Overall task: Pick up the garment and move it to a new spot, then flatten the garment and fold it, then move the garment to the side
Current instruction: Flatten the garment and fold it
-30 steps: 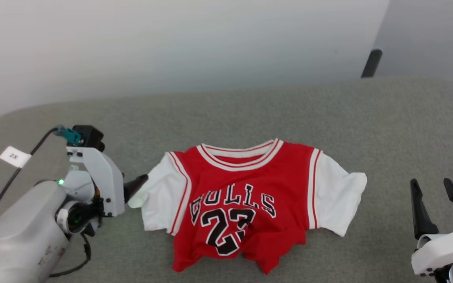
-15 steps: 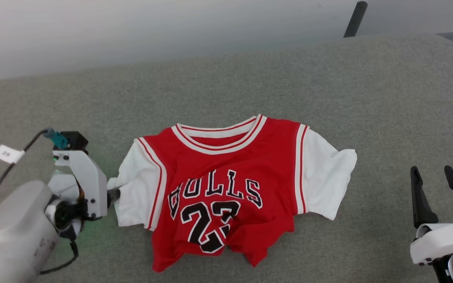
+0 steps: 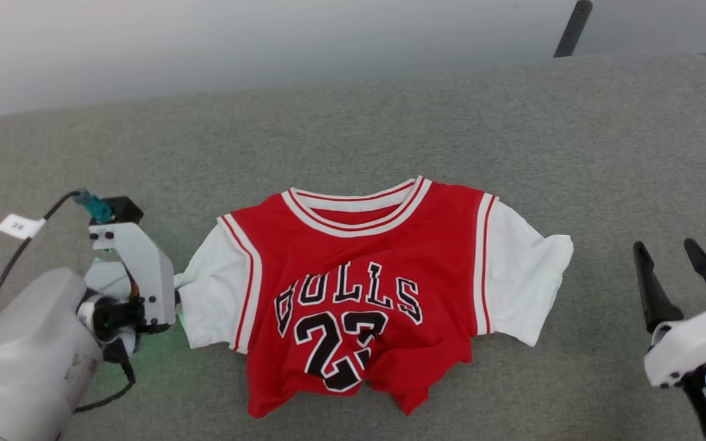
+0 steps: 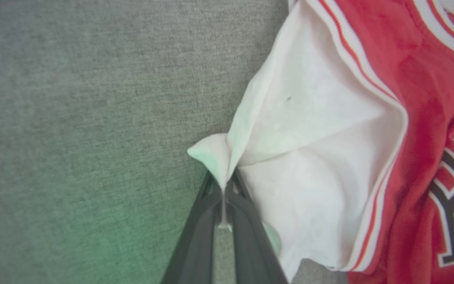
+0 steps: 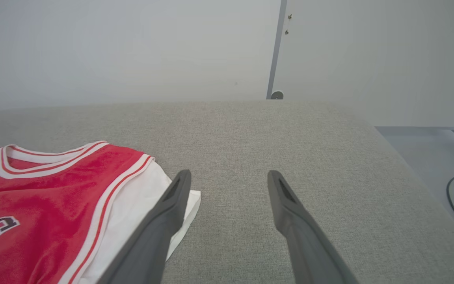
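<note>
Now the left end effector (image 4: 223, 189) has just pinched shut on the white edge of the garment (image 3: 359, 257) lying on the grey cushion (image 3: 390, 122), so lifting can start; the right end effector (image 3: 664, 246) waits open.

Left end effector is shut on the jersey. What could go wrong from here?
The left end effector pinches only a thin tip of the white side panel of the jersey; it may slip out on lifting. The right end effector stands open, off the cloth; a one-sided lift could bunch the rumpled hem.
</note>
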Motion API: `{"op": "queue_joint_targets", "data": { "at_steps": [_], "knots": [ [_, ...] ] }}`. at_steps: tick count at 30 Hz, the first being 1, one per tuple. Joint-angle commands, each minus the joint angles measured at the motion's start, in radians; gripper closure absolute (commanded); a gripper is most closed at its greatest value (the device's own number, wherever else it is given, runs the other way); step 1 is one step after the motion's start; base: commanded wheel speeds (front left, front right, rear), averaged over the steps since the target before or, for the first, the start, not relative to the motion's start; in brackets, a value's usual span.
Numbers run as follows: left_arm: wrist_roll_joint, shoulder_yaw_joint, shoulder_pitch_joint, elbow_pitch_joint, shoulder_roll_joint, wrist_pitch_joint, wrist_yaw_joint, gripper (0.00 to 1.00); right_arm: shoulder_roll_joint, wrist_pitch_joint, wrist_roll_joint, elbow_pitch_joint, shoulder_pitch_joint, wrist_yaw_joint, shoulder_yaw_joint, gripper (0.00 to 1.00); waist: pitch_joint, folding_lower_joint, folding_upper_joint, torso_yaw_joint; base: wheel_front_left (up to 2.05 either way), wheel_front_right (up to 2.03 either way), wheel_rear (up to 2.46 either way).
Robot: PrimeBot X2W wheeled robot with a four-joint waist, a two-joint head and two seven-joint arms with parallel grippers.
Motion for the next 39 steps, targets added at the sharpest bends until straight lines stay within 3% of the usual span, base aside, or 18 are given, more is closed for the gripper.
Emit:
{"op": "queue_joint_targets", "data": {
  "at_steps": [1,8,14,25,26,27,28,37,39],
  "knots": [
    [0.009,-0.014,0.010,0.009,-0.017,0.008,-0.004,1.00,-0.027,0.034,0.017,0.008,-0.028,-0.001,0.010,0.00,0.005,0.0000,0.0000,0.012,0.00,0.00,0.00],
    [0.024,-0.021,-0.032,0.019,-0.048,-0.011,-0.011,1.00,-0.099,0.218,0.090,0.095,-0.133,-0.001,0.053,0.00,0.025,0.0000,0.0000,0.051,0.00,0.00,0.00],
    [0.033,-0.028,-0.064,0.024,-0.078,-0.017,-0.017,1.00,-0.118,0.338,0.150,0.226,-0.215,-0.001,0.075,0.00,0.051,0.0000,0.0000,0.086,0.00,0.00,0.00],
    [0.034,-0.036,-0.103,0.038,-0.110,-0.033,-0.024,1.00,-0.090,0.465,0.209,0.462,-0.344,-0.001,0.081,0.00,0.095,0.0000,0.0000,0.126,0.00,0.00,0.00],
    [0.034,-0.037,-0.105,0.041,-0.111,-0.033,-0.025,1.00,-0.083,0.487,0.217,0.484,-0.348,-0.001,0.086,0.13,0.096,0.0000,0.0000,0.128,0.00,0.00,0.00],
    [0.033,-0.038,-0.107,0.044,-0.113,-0.034,-0.024,1.00,-0.082,0.504,0.222,0.500,-0.351,0.000,0.094,0.68,0.097,0.0000,0.0000,0.129,0.00,0.00,0.00],
    [0.032,-0.039,-0.108,0.047,-0.114,-0.035,-0.025,1.00,-0.079,0.524,0.229,0.518,-0.354,0.000,0.096,1.00,0.098,0.0000,0.0000,0.131,0.00,0.00,0.00],
    [0.020,-0.041,-0.135,0.067,-0.110,-0.021,-0.028,1.00,-0.068,0.619,0.266,0.576,-0.432,0.000,0.037,1.00,0.090,0.0000,0.0000,0.136,0.00,0.00,0.00],
    [0.020,-0.042,-0.149,0.069,-0.110,-0.017,-0.028,1.00,-0.084,0.631,0.256,0.562,-0.454,0.000,0.062,1.00,0.084,0.0000,0.0000,0.137,0.00,0.00,0.00]
  ]
}}
